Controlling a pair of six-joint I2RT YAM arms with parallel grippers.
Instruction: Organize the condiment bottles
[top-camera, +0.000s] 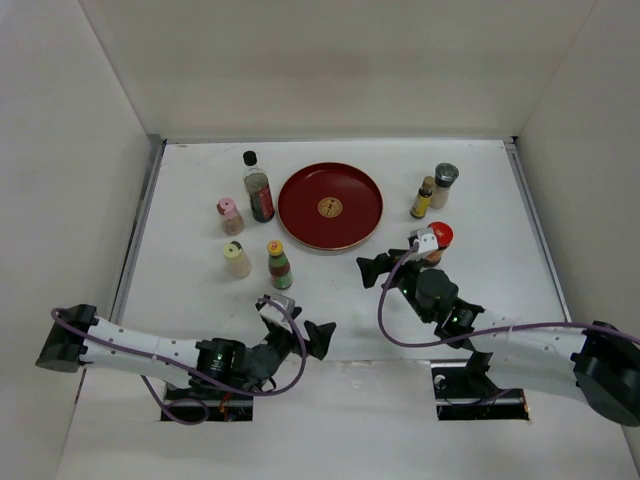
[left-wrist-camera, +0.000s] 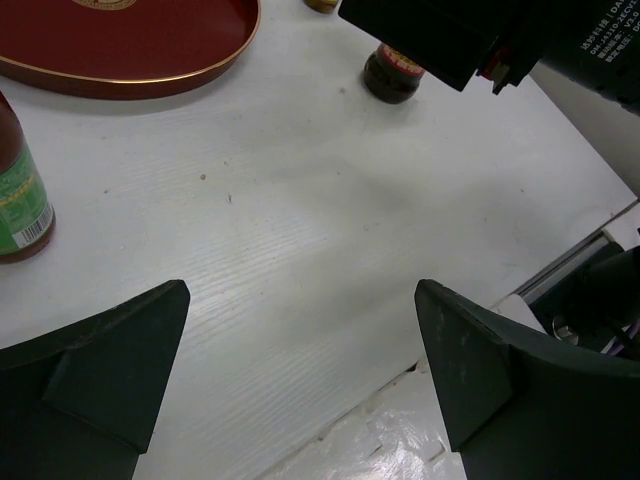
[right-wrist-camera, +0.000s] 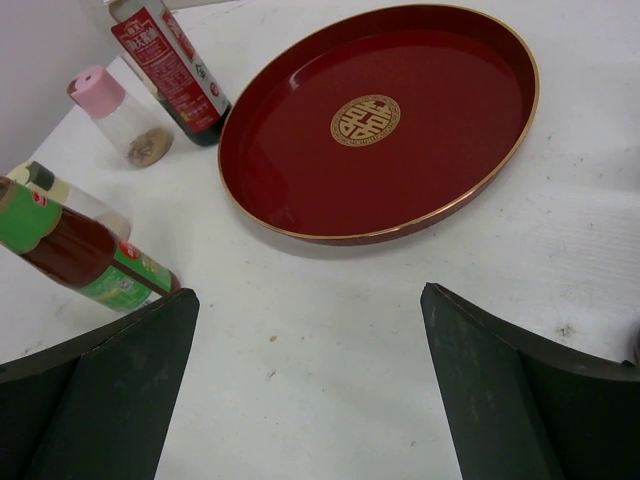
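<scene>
The white table top (top-camera: 200, 320) carries a round red lacquer tray (top-camera: 330, 206) at the back centre, holding no bottles. Both arms reach in from the near edge. The left gripper (top-camera: 298, 322) hovers low over bare table with its jaws spread wide and nothing between them. The right gripper (top-camera: 398, 255) is likewise agape and empty, just beside the small red-lidded jar (top-camera: 438, 240). Left of the tray stand the tall clear black-capped bottle (top-camera: 258, 187), the green yellow-capped bottle (top-camera: 279, 265), the cream bottle (top-camera: 237, 259) and the pink-capped shaker (top-camera: 230, 216). To its right are the grey-lidded shaker (top-camera: 443, 184) and the yellow brown-capped bottle (top-camera: 424, 197), almost touching. By my reading the sorting is at its opening step, with a first bottle yet to be picked. The next move calls for one gripper to square up on a nearby bottle and close on its body. Only the overhead view shows all seven bottles. The right wrist view adds the tray's gold emblem and the tall bottle's red label, but misses the right-hand group. The left wrist view catches what is probably the jar's dark base under the other arm
</scene>
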